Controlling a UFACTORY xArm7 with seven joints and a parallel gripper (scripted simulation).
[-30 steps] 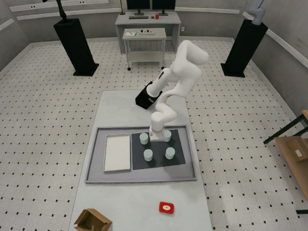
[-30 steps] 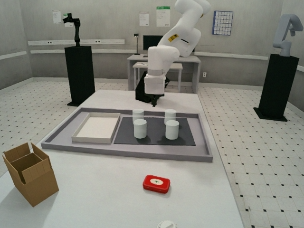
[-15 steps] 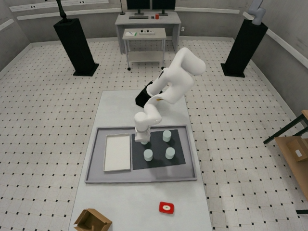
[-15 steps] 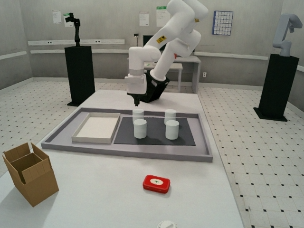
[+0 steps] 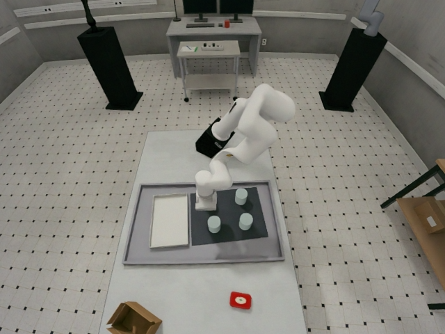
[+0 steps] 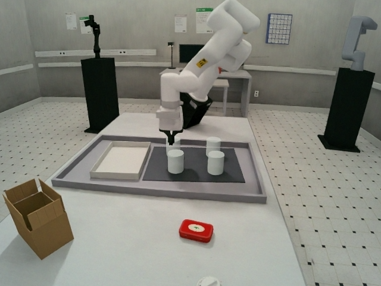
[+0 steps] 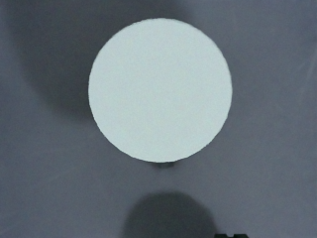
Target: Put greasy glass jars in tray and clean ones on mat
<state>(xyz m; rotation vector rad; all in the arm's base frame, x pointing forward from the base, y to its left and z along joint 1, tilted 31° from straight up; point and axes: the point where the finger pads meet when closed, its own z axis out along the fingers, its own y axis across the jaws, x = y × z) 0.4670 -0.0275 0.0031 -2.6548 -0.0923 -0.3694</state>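
Observation:
Several pale glass jars stand upright on the dark drying mat (image 5: 259, 229) (image 6: 153, 172): front left (image 5: 213, 224) (image 6: 175, 161), front right (image 5: 245, 221) (image 6: 215, 162), back right (image 5: 240, 196) (image 6: 213, 144) and back left (image 6: 172, 148). The back left jar's round top (image 7: 159, 90) fills the wrist view; in the top view my wrist hides it. My gripper (image 6: 170, 140) is shut and empty, its tips just in front of that jar. The white tray (image 5: 151, 223) (image 6: 115, 176) lies left of the mat and holds nothing.
Mat and tray sit in a shallow grey surround (image 5: 201, 254) (image 6: 153, 189) on the table. A red tin (image 5: 240, 300) (image 6: 196, 230) and an open cardboard box (image 5: 133, 319) (image 6: 37, 215) are near the front edge. The arm's black base (image 5: 207, 144) (image 6: 194, 112) is behind.

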